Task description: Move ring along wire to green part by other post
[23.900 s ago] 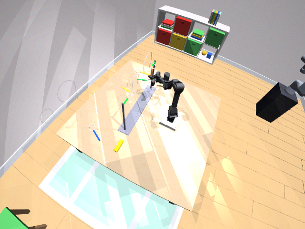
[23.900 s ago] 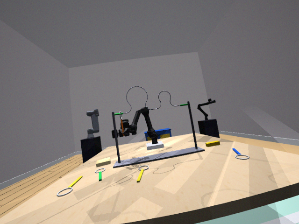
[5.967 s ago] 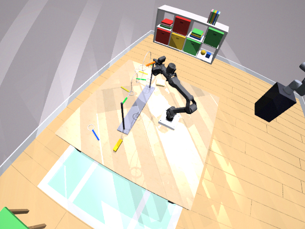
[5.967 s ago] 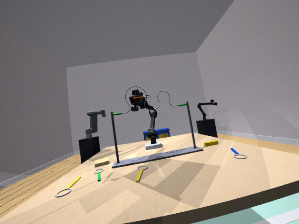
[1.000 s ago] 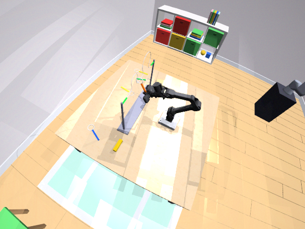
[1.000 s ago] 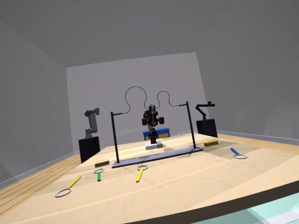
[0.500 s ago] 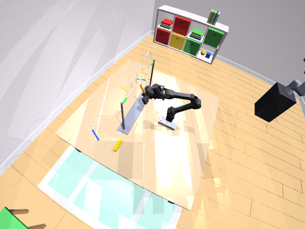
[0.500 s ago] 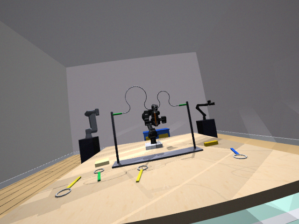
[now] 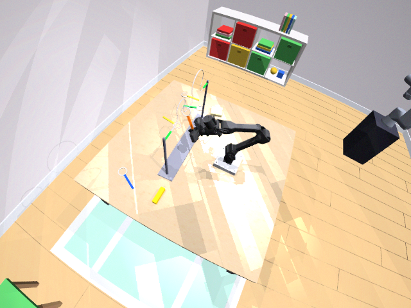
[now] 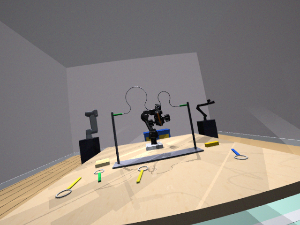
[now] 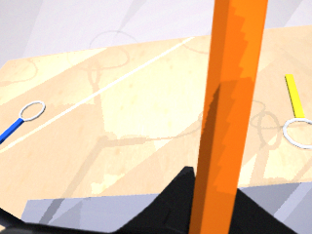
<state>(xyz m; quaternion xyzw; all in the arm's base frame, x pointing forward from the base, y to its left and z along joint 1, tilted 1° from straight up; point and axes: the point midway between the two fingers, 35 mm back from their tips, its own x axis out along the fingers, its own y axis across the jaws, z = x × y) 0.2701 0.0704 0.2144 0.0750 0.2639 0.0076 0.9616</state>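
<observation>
The orange handle (image 9: 190,122) (image 10: 159,118) (image 11: 231,112) is held in my shut gripper (image 9: 192,129) (image 10: 159,122) (image 11: 214,207), below its ring (image 9: 185,111). The ring is near the dip of the thin grey wire (image 10: 136,86) between its two arches, hard to see against the arm in the exterior view; I cannot tell its gap to the wire. One green part (image 9: 205,85) (image 10: 117,114) is at the far post (image 9: 204,99) (image 10: 115,138). The other green part (image 9: 168,135) (image 10: 183,105) is at the near post (image 9: 165,157) (image 10: 191,125). The ring is out of the wrist view.
The posts stand on a grey base plate (image 9: 175,162) (image 10: 157,158). Loose rings with blue (image 9: 128,181) (image 10: 235,151) (image 11: 11,131), green (image 9: 190,106) (image 10: 99,176) and yellow handles (image 10: 139,176) (image 11: 293,95) lie on the table, with a yellow block (image 9: 158,195) (image 10: 211,144) and a pale block (image 9: 216,110) (image 10: 102,162).
</observation>
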